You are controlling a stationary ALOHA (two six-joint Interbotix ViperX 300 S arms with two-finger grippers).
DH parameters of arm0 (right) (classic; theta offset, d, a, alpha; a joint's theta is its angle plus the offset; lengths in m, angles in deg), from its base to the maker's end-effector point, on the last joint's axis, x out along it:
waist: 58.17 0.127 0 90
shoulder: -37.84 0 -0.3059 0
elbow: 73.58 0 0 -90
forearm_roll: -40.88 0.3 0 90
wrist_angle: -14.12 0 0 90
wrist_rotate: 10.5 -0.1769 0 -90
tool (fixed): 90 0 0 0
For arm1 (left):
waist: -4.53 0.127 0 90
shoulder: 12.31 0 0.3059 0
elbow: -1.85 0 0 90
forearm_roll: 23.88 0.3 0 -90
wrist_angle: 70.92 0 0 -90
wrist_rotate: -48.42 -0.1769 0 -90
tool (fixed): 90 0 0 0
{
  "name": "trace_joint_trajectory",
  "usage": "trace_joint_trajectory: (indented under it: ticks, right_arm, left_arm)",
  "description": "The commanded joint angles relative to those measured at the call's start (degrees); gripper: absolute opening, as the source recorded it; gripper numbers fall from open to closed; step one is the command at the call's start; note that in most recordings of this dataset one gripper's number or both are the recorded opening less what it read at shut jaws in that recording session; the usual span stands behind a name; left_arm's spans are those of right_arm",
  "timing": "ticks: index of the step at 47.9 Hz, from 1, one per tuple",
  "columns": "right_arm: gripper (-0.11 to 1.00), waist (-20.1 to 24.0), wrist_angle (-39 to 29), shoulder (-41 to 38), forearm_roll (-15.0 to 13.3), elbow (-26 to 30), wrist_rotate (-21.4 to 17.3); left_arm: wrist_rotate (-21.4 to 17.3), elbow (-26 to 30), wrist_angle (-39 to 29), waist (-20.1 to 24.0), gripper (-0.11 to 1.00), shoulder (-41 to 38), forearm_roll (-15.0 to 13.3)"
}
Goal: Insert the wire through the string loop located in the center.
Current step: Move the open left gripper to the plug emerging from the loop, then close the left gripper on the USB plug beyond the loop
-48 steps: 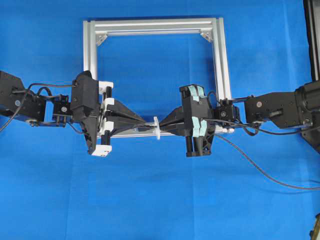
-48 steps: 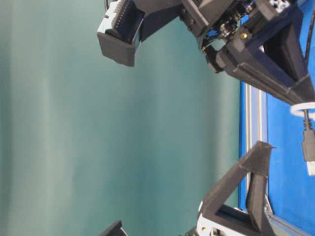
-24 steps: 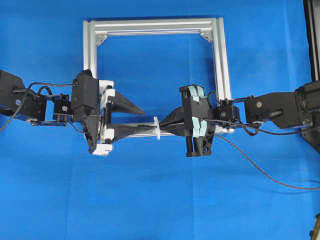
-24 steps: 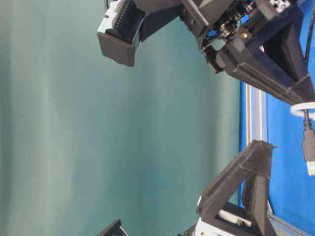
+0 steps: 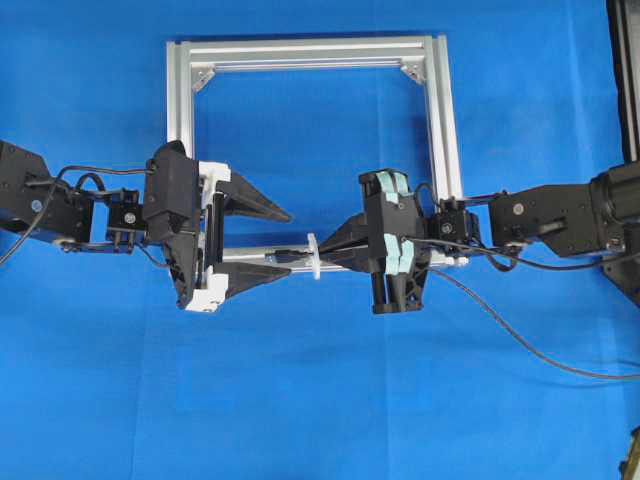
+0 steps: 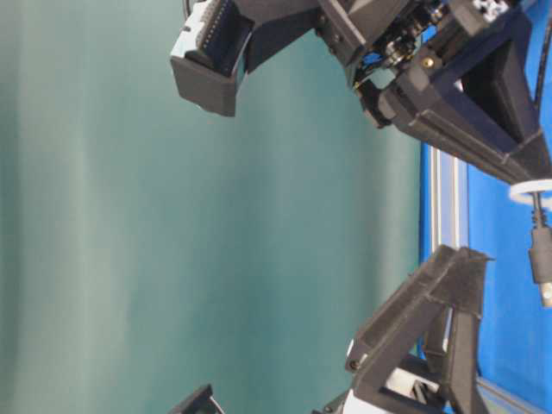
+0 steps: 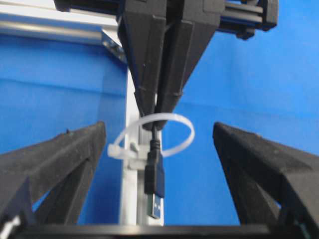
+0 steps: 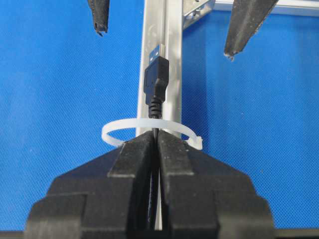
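Overhead looks straight down; table-level sideways, close; wrist views face each other, sharing string loop (image 7: 154, 134).

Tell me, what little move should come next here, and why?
Probably the left tool should close on the plug. The wire already pokes through the string loop, pinched behind it by the right tool, while the left one stands open around the plug.

Brushed silver aluminium frame (image 5: 440, 120), matt blue cloth table cover (image 5: 300, 400), translucent white plastic string loop (image 8: 149, 124), matt black wire (image 8: 155, 84)
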Motion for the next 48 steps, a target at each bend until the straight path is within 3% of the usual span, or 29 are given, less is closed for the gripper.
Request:
trace_joint_trajectory:
  ticks: [1,17,48]
  right_arm:
    - [-0.02,-0.1,0.5,0.8,-0.1,0.9,0.1]
    - [-0.02,-0.1,0.5,0.7,-0.1,0.9,0.1]
    - [-0.02,-0.1,0.5,0.8,-0.1,0.7,0.1]
  left_arm:
    - [0.1,1.1,0.3,-0.1,0.91,0.9,0.2]
    - [0.4,3.4,-3.6,-0.7,0.91,-3.4,0.1]
    - [0.4,3.8,-3.6,-0.8,0.91,-4.9,0.1]
